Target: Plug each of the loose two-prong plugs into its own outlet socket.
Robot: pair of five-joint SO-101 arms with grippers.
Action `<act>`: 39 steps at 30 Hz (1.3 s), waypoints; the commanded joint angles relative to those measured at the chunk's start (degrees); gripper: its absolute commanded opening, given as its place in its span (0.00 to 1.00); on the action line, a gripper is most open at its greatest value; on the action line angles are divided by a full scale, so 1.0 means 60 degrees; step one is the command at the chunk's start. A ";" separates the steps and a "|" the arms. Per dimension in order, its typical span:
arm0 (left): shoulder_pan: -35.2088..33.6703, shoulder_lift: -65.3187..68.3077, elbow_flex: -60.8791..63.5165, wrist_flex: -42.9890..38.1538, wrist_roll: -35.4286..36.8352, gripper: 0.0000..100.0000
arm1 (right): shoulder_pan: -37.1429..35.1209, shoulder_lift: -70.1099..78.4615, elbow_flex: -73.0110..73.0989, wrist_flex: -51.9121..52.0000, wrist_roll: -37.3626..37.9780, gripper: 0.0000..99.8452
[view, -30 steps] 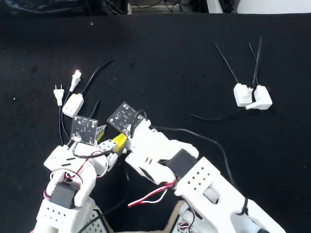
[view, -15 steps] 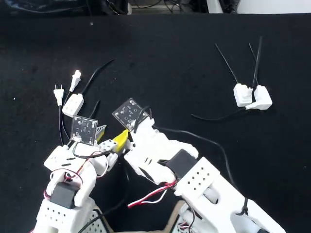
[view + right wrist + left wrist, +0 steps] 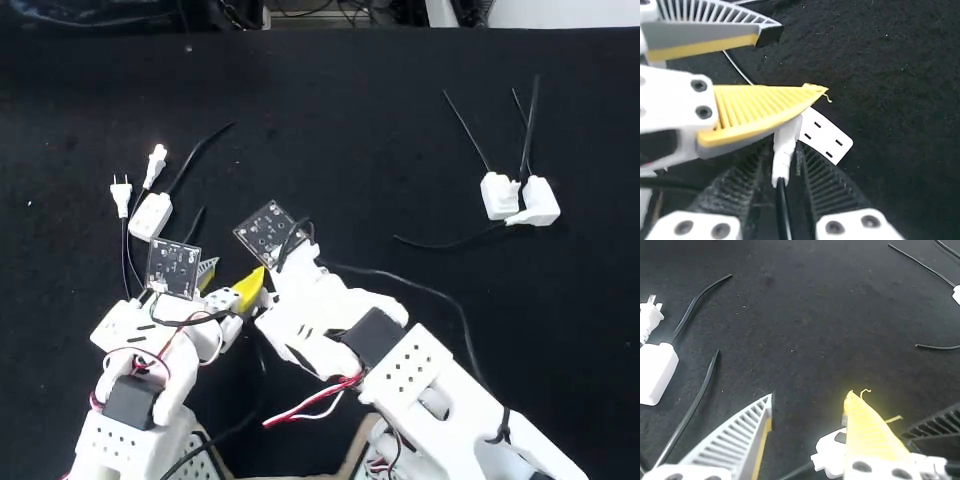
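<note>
My right gripper is shut on a white two-prong plug with a black cable. The plug's front end meets a white outlet socket with dark slots; its prongs are hidden. My left gripper is open, and its yellow finger lies over the plug and socket. The same socket peeks out beside that finger. In the high view both arms meet at the lower left, with the left gripper in front of the right arm. Two loose plugs lie by a white outlet block.
Two more white pieces with black cables lie at the far right. A black cable trails from the right arm across the dark cloth. Loose cable ends lie near the left plugs.
The right arm's wrist has turned slightly. The left arm has kept still.
</note>
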 commanded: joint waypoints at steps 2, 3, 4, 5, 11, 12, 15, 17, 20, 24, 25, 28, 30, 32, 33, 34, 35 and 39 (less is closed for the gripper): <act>-0.0418 0.0029 -0.0388 0.0073 -0.0073 0.23 | 0.1201 -0.0359 -0.0212 0.0747 0.1099 0.01; -0.0608 0.0029 -0.0403 0.0073 -0.0073 0.23 | 0.1421 -0.0359 -0.0183 0.0908 0.1128 0.01; -0.0740 0.0029 -0.0403 0.0059 -0.0059 0.23 | 0.1582 -0.0359 -0.0154 0.1055 0.1158 0.01; -0.0828 0.0029 -0.0403 0.0059 -0.0059 0.23 | 0.1714 -0.0359 -0.0110 0.1172 0.1275 0.01; -0.0930 0.0029 -0.0300 0.0015 -0.0059 0.23 | 0.2256 -0.0330 -0.0183 0.1363 0.1304 0.01; -0.0930 0.0029 -0.0271 0.0015 -0.0059 0.23 | 0.2315 -0.0242 -0.0256 0.1348 0.1304 0.01; -0.0916 0.0029 0.0095 -0.0059 -0.0059 0.23 | 0.2344 0.0505 -0.0725 0.1480 0.1289 0.01; -0.0960 0.0029 0.0227 -0.0073 -0.0059 0.23 | 0.2344 0.1297 -0.1326 0.1714 0.1260 0.01; -0.1150 0.0029 0.0286 -0.0249 -0.0044 0.23 | 0.2344 0.2777 -0.2601 0.2359 0.0425 0.02; -0.1136 0.0029 0.0286 -0.0264 -0.0044 0.23 | 0.2300 0.4579 -0.4520 0.3546 -0.0864 0.02; -0.1136 0.0029 0.0286 -0.0264 -0.0044 0.23 | 0.2300 0.4945 -0.5018 0.3897 -0.1099 0.01; -0.1136 0.0029 0.0286 -0.0264 -0.0044 0.23 | 0.2344 0.5736 -0.6073 0.4835 -0.1465 0.01; -0.1121 0.0029 0.0286 -0.0264 -0.0044 0.23 | 0.2227 0.6088 -0.6264 0.5201 -0.1524 0.01; -0.1121 0.0029 0.0271 -0.0264 -0.0044 0.23 | 0.1890 0.6396 -0.6220 0.5055 -0.1524 0.01; -0.1121 0.0029 0.0271 -0.0264 -0.0044 0.23 | 0.1758 0.6542 -0.6117 0.4938 -0.1524 0.01; -0.1121 0.0029 0.0271 -0.0264 -0.0044 0.23 | 0.1656 0.6674 -0.6059 0.4835 -0.1524 0.01; -0.1121 0.0029 0.0271 -0.0264 -0.0044 0.23 | 0.1597 0.6821 -0.6044 0.4762 -0.1626 0.01; -0.1106 0.0029 0.0271 -0.0264 -0.0044 0.23 | 0.1524 0.7509 -0.6454 0.5055 -0.3165 0.01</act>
